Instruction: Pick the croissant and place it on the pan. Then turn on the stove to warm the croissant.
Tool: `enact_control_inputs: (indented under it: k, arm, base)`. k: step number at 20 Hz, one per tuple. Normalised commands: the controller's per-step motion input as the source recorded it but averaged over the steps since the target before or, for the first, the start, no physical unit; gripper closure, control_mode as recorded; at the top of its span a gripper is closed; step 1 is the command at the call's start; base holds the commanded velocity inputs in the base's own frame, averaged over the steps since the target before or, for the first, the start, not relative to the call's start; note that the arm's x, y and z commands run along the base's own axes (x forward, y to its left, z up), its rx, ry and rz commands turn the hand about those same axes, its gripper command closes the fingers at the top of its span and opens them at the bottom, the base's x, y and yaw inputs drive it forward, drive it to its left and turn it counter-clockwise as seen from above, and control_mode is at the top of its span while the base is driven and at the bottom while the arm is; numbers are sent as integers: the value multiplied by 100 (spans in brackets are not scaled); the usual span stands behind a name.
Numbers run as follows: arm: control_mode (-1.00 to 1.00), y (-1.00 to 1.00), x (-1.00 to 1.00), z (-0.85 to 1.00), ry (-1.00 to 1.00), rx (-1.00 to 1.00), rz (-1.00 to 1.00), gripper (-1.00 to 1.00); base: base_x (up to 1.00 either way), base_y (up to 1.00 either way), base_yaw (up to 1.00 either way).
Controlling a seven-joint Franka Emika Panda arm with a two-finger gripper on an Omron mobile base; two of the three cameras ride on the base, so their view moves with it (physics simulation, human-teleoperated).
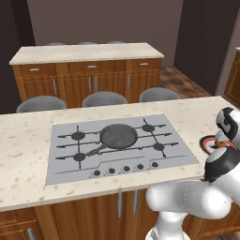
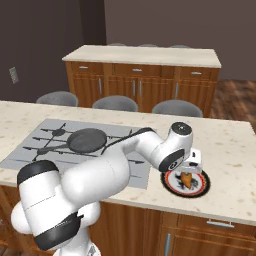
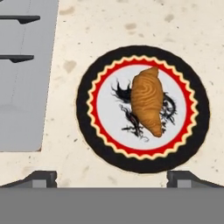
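Note:
A golden-brown croissant [image 3: 147, 101] [image 2: 186, 179] lies on a round plate with a black and red rim [image 3: 87, 127] [image 2: 172, 186], on the counter right of the stove [image 1: 180, 157] [image 2: 20, 156] [image 3: 22, 96]. My gripper [image 3: 113, 178] [image 2: 193, 167] hangs just above the plate, open; its fingertips [image 3: 41, 177] stand wide apart, with nothing between them. The dark grey pan [image 1: 118, 136] [image 2: 87, 140] sits empty in the middle of the stove, handle toward the front left. Five black knobs [image 1: 125, 168] line the stove's front edge.
The plate [image 1: 205, 142] is partly hidden behind my arm in the left base view. Three grey stools [image 1: 104, 99] stand beyond the island counter [image 1: 23, 140]. A second wooden counter with drawers [image 1: 89, 63] runs along the back.

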Motion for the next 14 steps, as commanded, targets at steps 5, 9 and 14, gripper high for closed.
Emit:
enact_control_inputs:
  k: [5, 9, 14]
  arm:
    - [-100, -28, 15, -14, 0, 0, 0, -100]
    - [-100, -30, 16, -20, 0, 0, 0, -100]
    - [-100, -11, 28, -19, 0, 0, 0, -100]
  base:
    - [0, 0, 0]
    - [0, 0, 0]
    - [0, 0, 0]
